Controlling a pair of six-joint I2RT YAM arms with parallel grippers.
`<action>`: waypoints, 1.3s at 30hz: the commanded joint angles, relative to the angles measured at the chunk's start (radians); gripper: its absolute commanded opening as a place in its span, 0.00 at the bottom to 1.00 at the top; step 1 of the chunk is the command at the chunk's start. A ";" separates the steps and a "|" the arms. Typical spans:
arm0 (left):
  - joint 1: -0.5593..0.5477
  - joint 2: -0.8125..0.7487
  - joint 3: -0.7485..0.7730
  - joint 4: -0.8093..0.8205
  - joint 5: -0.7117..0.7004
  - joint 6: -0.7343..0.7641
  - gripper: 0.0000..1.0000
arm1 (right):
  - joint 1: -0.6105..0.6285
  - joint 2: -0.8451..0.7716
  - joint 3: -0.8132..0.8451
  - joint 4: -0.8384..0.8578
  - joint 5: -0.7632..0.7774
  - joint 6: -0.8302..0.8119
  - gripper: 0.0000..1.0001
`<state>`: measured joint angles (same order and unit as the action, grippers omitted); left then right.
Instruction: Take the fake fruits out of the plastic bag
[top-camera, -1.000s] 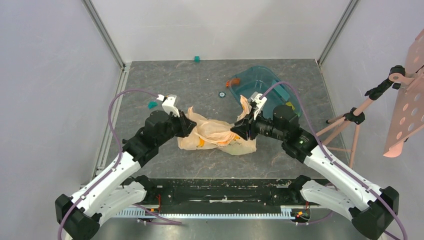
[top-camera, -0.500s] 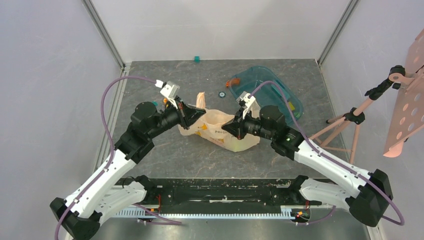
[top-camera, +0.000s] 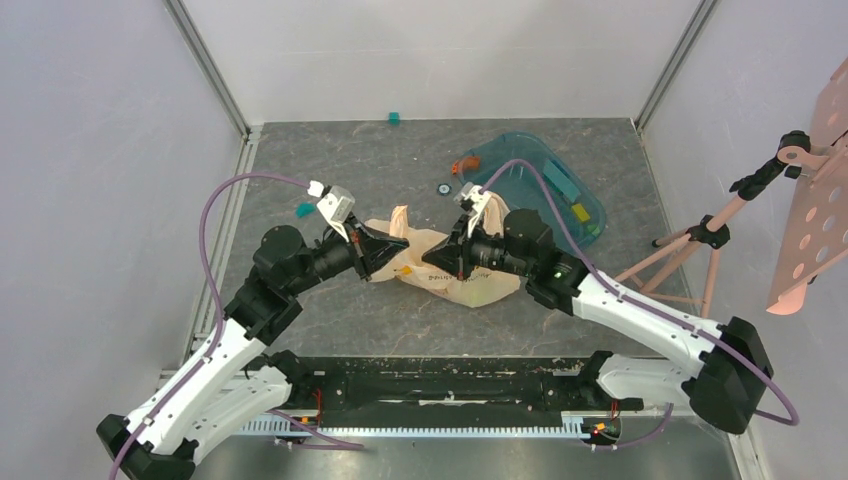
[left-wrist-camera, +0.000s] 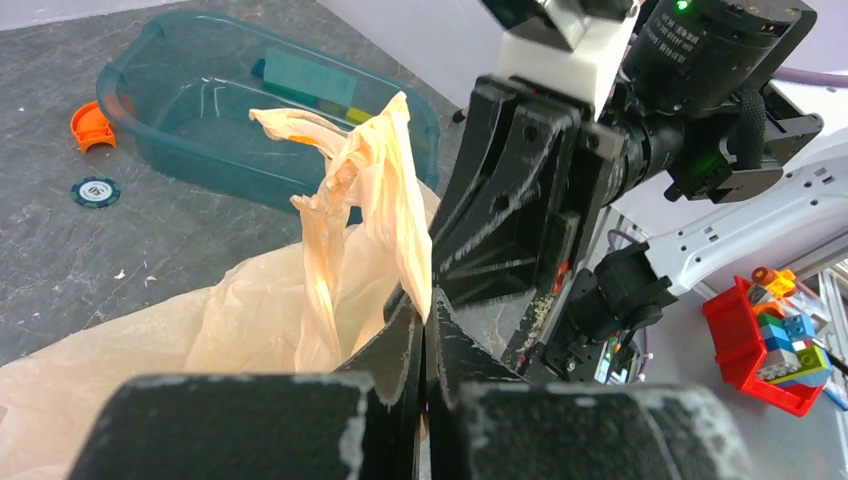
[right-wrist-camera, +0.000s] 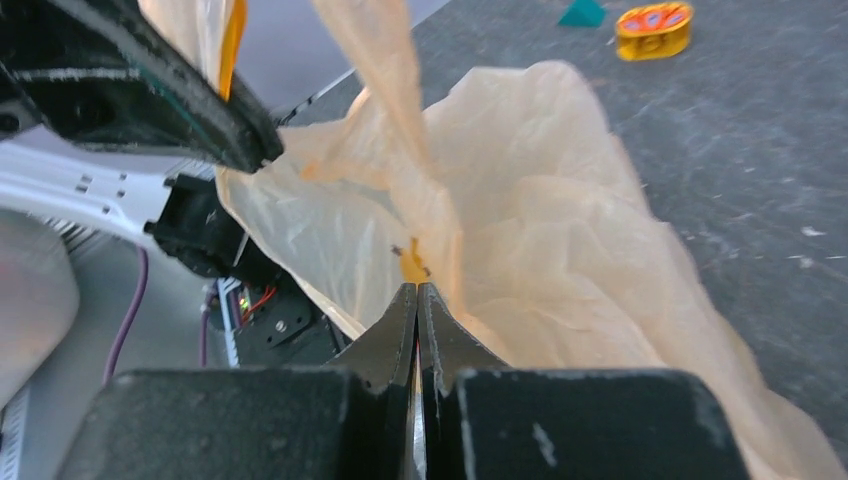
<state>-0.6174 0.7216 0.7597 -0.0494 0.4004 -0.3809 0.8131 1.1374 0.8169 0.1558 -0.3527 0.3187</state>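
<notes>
In the top view, the plastic bag (top-camera: 455, 280) lies crumpled on the grey desk (top-camera: 330, 160), between the two arms and near the middle. The left end effector (top-camera: 393, 252) reaches it from the left and the right end effector (top-camera: 432, 258) from the right. Their tips are close to each other over the bag. One handle loop (top-camera: 401, 218) of the bag stands up just behind the left tip. The fake fruits cannot be made out through the film. Behind the right arm there is a teal tub (top-camera: 545, 180), with an orange ring toy (top-camera: 462, 167) and a small round token (top-camera: 443, 188) just to its left.

In the left wrist view, the two fingers of the left end effector are pressed together. They pinch a fold of the peach film, and this fold rises from their tips as a twisted strip. The right end effector (left-wrist-camera: 510, 210) is just behind this strip. The tub (left-wrist-camera: 200, 110) is farther back, on the left.

In the right wrist view, the fingers of the right end effector are also pressed together. They pinch a thin strand of the bag that comes down to their tips. The rest of the bag spreads to the right over the desk. The dark left end effector (right-wrist-camera: 150, 90) is in the upper left corner.
</notes>
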 joint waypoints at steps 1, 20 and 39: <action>0.001 -0.006 -0.015 0.080 0.032 0.057 0.02 | 0.054 0.057 0.025 0.021 -0.055 -0.011 0.01; 0.001 -0.251 -0.116 -0.193 -0.466 -0.014 0.03 | 0.064 0.084 -0.173 -0.204 0.652 0.017 0.00; 0.001 0.032 0.640 -0.676 -0.343 0.005 0.08 | 0.064 0.062 -0.182 0.058 0.361 0.058 0.00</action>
<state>-0.6174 0.6674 1.2938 -0.6708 -0.1230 -0.4019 0.8780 1.1820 0.5869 0.1562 0.0257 0.3599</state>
